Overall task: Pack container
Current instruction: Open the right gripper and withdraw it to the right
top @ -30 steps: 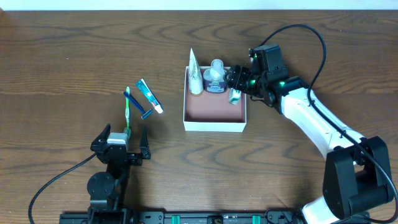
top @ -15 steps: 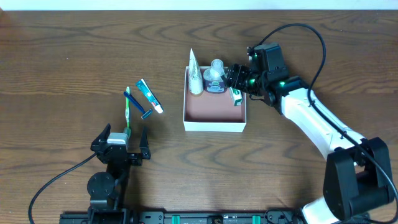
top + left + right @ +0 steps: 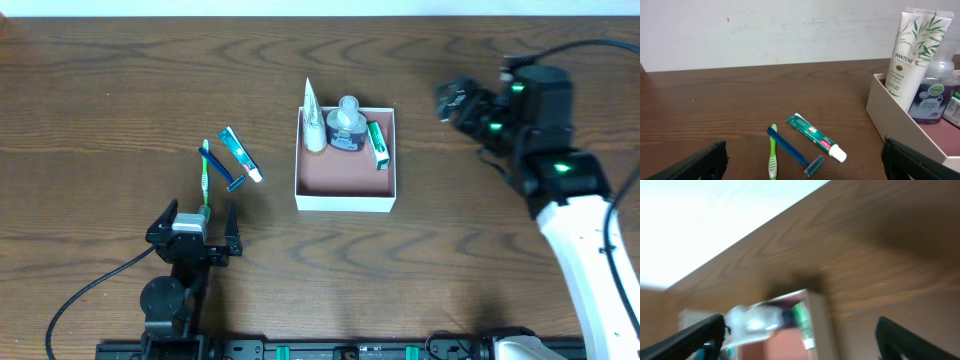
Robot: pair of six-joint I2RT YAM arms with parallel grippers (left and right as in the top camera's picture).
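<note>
The container (image 3: 345,203) sits in the middle of the desk (image 3: 120,80), and its near half is bare. My right hand (image 3: 452,102) hangs to its right, wide open and empty. My left hand (image 3: 197,224) is open too. I'd go for the toothpaste (image 3: 240,156) on the left. I'd pinch its middle and miss the razor (image 3: 224,172) beside it.

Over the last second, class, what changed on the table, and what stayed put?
The right gripper opened, let go of the small green-and-white box, now lying in the container by its right wall, and drew back to the right. The left gripper, toothbrush, razor, toothpaste, Pantene tube and pump bottle stayed put.
</note>
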